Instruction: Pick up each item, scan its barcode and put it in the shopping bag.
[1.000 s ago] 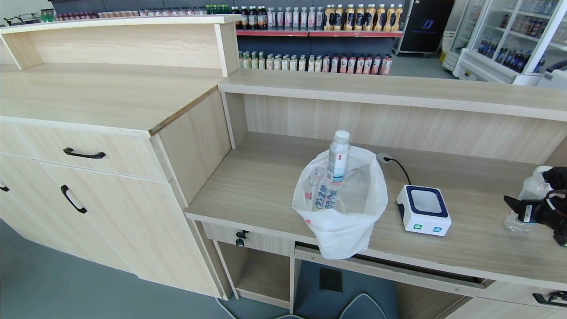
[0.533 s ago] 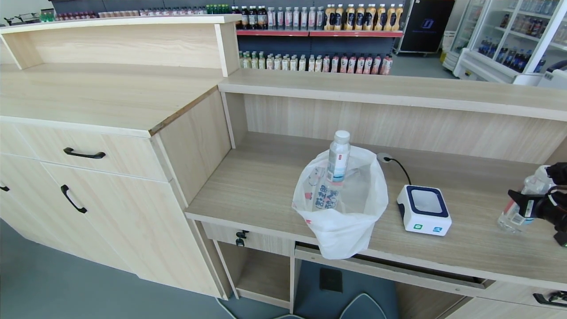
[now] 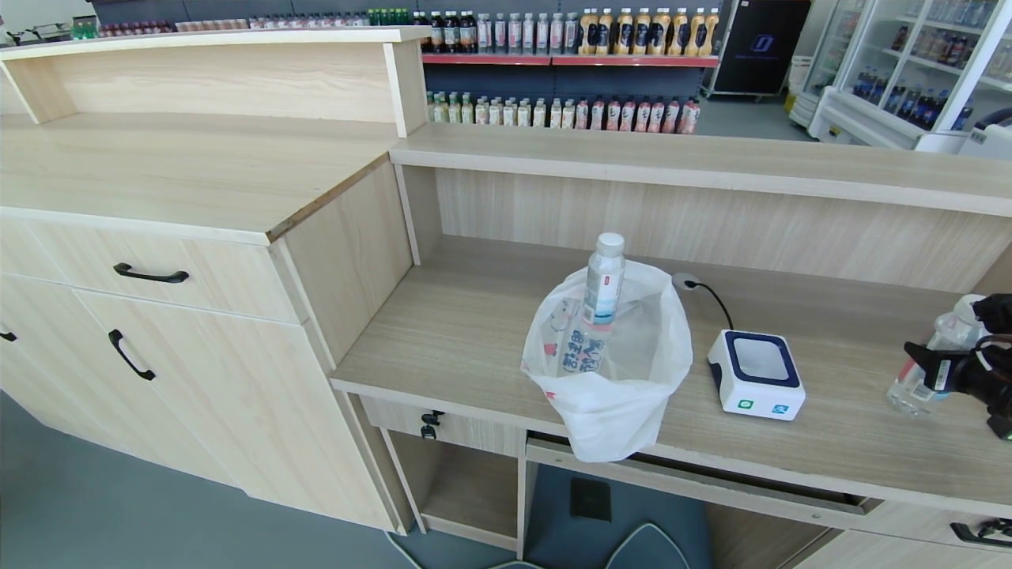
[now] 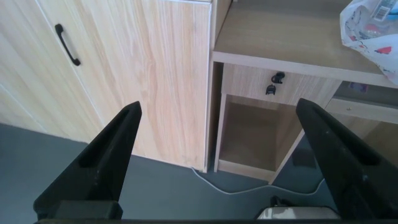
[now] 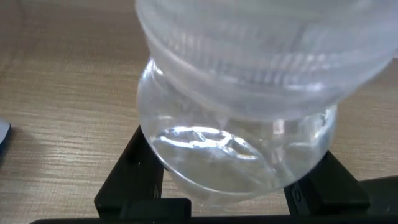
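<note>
Shop shelving [image 3: 565,59] stocked with drinks runs along the far wall, and glass-door coolers [image 3: 909,63] stand at the far right. Nearer to me is the pale wood worktop [image 3: 474,332], set in a recess below a raised counter ledge.

Near its front edge the white shopping bag [image 3: 624,395] stands open, its lower part drooping over the lip. A second bottle [image 3: 605,288] with a white cap stands upright inside it, neck and cap rising above the bag's rim. Just right of the bag is the white scanner [image 3: 757,373], its dark-framed window facing up and a black cable [image 3: 715,300] running from it to the far side.

Well right of the scanner, the right end effector [image 3: 945,371] grips the clear bottle [image 3: 909,387], which is tilted. In the right wrist view its black fingers [image 5: 134,180] close on either side of the bottle's rounded shoulder [image 5: 242,124], with the wood grain behind. I cannot tell whether the base touches the wood.

My left end effector [image 4: 217,162] hangs low at the near left, jaws spread wide and holding nothing, facing the cabinet door [image 4: 155,81] and the grey floor [image 4: 74,155].
</note>
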Controlling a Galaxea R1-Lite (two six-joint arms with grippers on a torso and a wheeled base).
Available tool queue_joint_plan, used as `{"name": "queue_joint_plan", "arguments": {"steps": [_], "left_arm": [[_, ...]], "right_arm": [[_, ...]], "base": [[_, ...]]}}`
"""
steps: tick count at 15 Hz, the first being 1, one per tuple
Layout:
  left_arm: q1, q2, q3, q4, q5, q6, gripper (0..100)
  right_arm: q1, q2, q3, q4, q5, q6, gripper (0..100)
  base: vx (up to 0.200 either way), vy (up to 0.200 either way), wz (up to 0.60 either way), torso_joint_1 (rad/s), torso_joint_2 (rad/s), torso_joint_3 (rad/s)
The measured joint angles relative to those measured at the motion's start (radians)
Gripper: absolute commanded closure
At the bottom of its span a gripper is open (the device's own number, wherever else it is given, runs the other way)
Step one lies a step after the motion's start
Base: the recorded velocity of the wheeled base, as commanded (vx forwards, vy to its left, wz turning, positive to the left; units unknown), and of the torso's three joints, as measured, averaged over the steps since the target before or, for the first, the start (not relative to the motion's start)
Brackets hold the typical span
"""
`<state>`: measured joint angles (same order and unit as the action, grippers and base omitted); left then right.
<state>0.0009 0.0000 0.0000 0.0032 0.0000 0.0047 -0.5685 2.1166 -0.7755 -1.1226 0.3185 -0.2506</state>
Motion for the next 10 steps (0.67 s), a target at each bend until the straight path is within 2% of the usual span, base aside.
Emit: {"name": "queue_joint_plan", "arguments": {"steps": [7, 10], "left_arm": [[0.0, 0.0, 0.0, 0.0, 0.0, 0.0, 0], [0.0, 0.0, 0.0, 0.0, 0.0, 0.0, 0]], "right_arm": [[0.007, 0.039, -0.048, 0.007, 0.0, 0.003, 100], [0.016, 0.026, -0.053, 0.022, -0.001, 0.065, 100]], "base": [[0.0, 0.0, 0.0, 0.0, 0.0, 0.0], [0.0, 0.0, 0.0, 0.0, 0.0, 0.0]]}}
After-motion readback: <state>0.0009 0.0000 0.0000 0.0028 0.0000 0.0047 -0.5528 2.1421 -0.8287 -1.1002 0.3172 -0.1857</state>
